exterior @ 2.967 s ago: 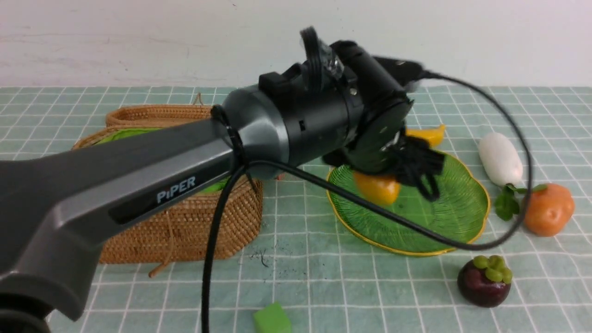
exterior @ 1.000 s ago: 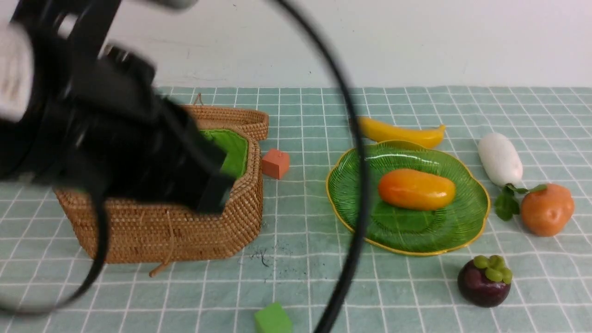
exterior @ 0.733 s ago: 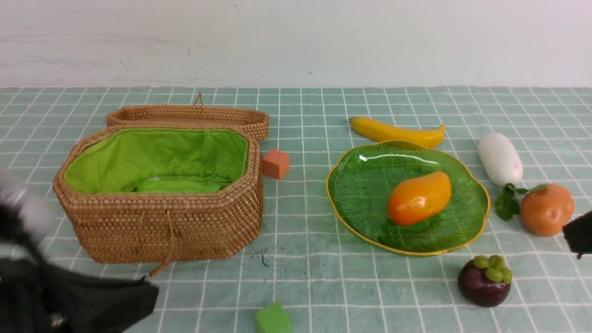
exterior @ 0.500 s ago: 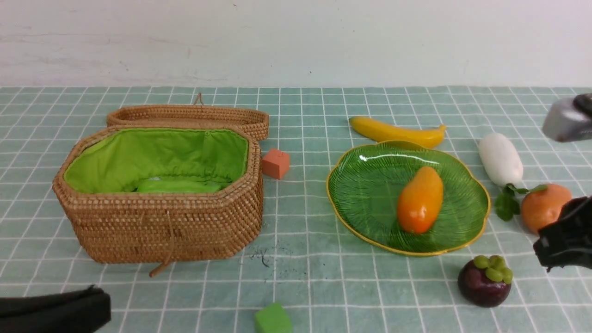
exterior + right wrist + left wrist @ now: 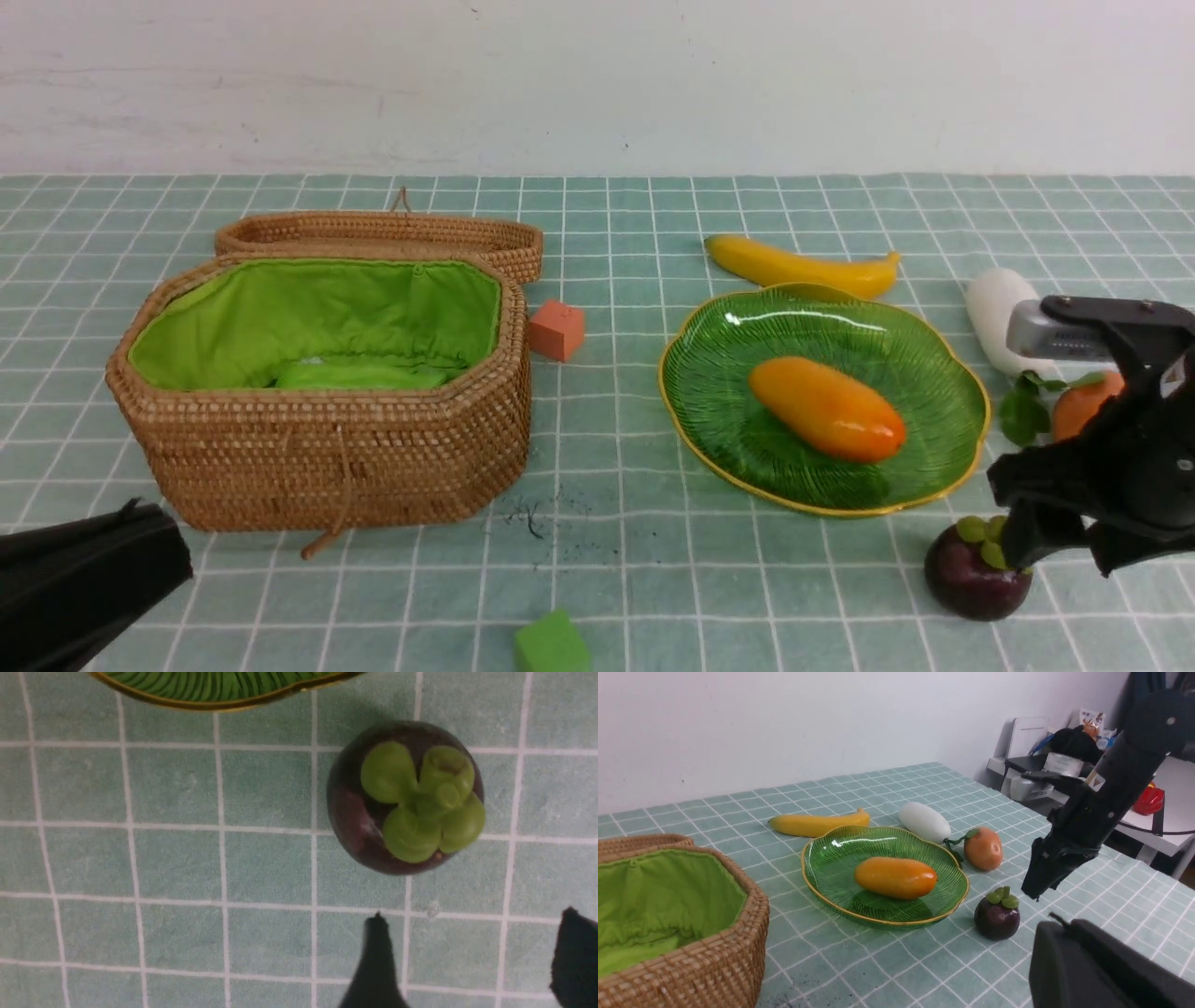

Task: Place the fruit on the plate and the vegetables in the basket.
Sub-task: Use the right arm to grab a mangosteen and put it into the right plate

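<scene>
Your right gripper (image 5: 472,956) hangs low over the near-right part of the checked cloth (image 5: 616,560). Jaws are spread, with nothing between them. Its fingertips (image 5: 373,961) sit just short of the mangosteen (image 5: 404,798), and the wrist view shows no contact. The mangosteen stands upright on the cloth, green cap up, just off the near-right rim of the plate (image 5: 719,420).

Your left gripper (image 5: 140,551) is raised high at the near-left corner, pressed together.

Around and in the way:
- In the front view the right wrist covers part of the radish (image 5: 988,308) and most of the orange. Both lie on the cloth right of the plate, with the radish farther back.
- The orange cube (image 5: 556,329) sits between the basket (image 5: 317,467) and the plate, just beside the basket's far-right corner.
- The green cube (image 5: 551,646) is at the near edge, centre, well apart from the rest.
- The lid (image 5: 378,233) lies open behind the basket's far wall.

Count:
- Fruit: 4. The mango (image 5: 826,422) lies across the middle of the plate. The banana (image 5: 798,266) is on the cloth just beyond the plate's far rim. The mangosteen and the orange are on the cloth.
- Vegetables on the cloth: 1, the radish.
- In the basket: one bright green shape (image 5: 359,376) on the floor of the lime lining (image 5: 308,308). You can't tell from here whether it is a pod or a fold.
- Cubes: 2.
- Plate: 1. Basket: 1.
</scene>
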